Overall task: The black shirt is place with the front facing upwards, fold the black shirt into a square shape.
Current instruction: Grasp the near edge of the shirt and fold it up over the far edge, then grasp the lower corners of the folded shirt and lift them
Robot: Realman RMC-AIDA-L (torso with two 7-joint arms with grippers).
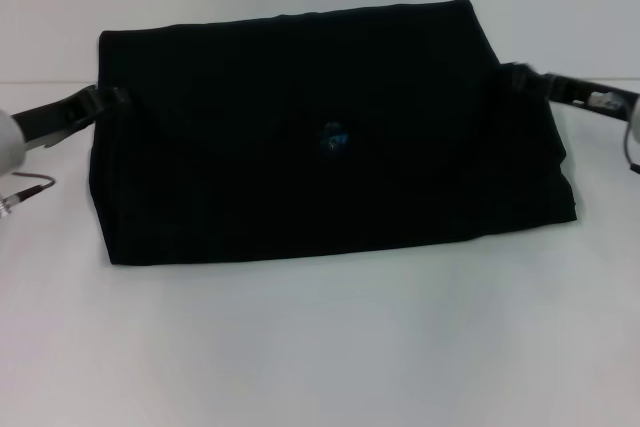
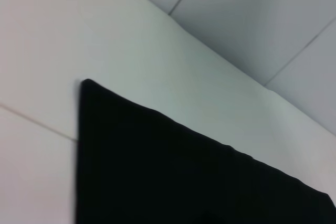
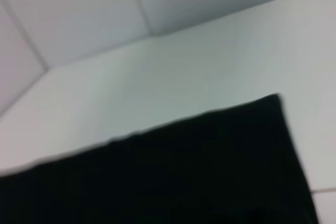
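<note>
Two grippers flank the black shirt [image 1: 330,137], which lies on the white tabletop [image 1: 330,347] as a wide folded slab with its small blue neck label [image 1: 333,137] showing midway between them. Left gripper [image 1: 108,100] is at the cloth's left edge and right gripper [image 1: 520,77] at its right edge — whether either is clamped on the fabric I cannot tell. Each wrist view shows only a far corner of the shirt [image 2: 184,177] [image 3: 199,166] on the pale surface.

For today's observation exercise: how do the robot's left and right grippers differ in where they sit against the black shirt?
The left gripper is at the left edge of the black shirt; the right gripper is at its right edge. The left gripper sits a little lower in the head view, the right gripper slightly higher and farther back. Both are dark and reach in from the sides toward the folded cloth on the white table.
</note>
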